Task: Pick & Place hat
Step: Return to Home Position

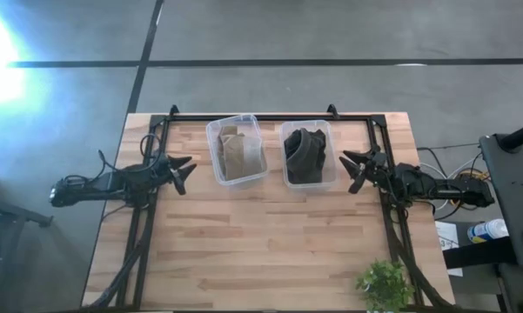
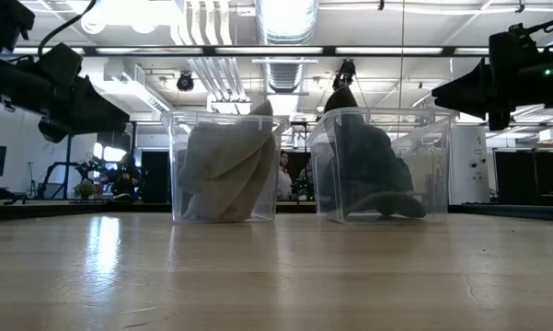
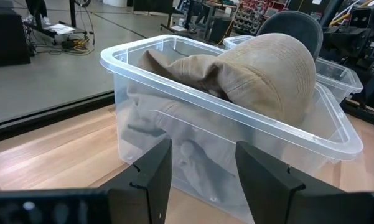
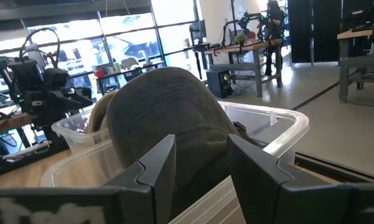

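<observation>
Two clear plastic bins stand side by side at the table's far middle. The left bin [image 1: 237,149] holds a tan hat [image 3: 261,68], its crown rising above the rim. The right bin [image 1: 309,155] holds a dark hat [image 4: 168,118], also poking above the rim. My left gripper [image 1: 184,172] hovers open just left of the tan hat's bin, raised off the table. My right gripper [image 1: 352,169] hovers open just right of the dark hat's bin. Neither touches anything.
A small green plant [image 1: 385,283] sits at the table's near right corner. The black frame rails [image 1: 270,116] run along the far edge and down both sides. The wooden tabletop's near half [image 1: 261,252] is bare. People stand in the room beyond the table.
</observation>
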Controlling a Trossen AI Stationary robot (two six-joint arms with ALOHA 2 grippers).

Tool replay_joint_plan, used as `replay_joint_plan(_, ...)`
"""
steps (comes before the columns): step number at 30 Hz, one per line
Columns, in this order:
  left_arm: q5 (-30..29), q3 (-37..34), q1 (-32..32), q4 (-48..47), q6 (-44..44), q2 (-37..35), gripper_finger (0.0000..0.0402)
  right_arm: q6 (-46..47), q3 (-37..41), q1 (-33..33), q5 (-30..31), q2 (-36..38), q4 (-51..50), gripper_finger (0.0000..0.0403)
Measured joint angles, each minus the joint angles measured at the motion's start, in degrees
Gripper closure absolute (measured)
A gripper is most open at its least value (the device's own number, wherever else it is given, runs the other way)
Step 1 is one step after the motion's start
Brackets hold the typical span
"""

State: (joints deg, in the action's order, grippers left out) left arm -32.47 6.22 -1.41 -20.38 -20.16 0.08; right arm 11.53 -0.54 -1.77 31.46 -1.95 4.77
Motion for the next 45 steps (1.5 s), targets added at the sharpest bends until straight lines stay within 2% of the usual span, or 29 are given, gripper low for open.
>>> replay_joint_plan(10, 0.2, 0.8, 0.0, -1.3, 0.8, 0.0, 0.023, 0.0, 0.0, 0.0, 0.0, -0.1, 0.0, 0.0264)
replay_joint_plan(13, 2.7, 2.2, 0.0, -0.6, 3.2, 0.0, 0.023, 0.0, 0.0, 0.0, 0.0, -0.1, 0.0, 0.0264)
replay_joint_plan(16, 9.8, 2.3, 0.0, 1.5, 7.7, 0.0, 0.023, 0.0, 0.0, 0.0, 0.0, -0.1, 0.0, 0.0264)
replay_joint_plan(22, 33.9, 1.3, 0.0, 3.0, 15.0, 0.0, 0.023, 0.0, 0.0, 0.0, -0.1, -0.1, 0.0, 0.0264)
replay_joint_plan(24, 38.3, 0.8, 0.0, 4.6, 15.7, 0.0, 0.023, 0.0, 0.0, 0.0, -0.1, -0.1, 0.0, 0.0264)
replay_joint_plan(35, 38.5, -5.6, 0.0, 22.5, 14.9, 0.0, 0.023, 0.0, 0.0, 0.0, -0.1, -0.1, 0.0, 0.0264)
replay_joint_plan(45, 38.5, -5.7, 0.0, 22.1, 15.9, 0.0, 0.023, 0.0, 0.0, 0.0, -0.1, -0.1, 0.0, 0.0264)
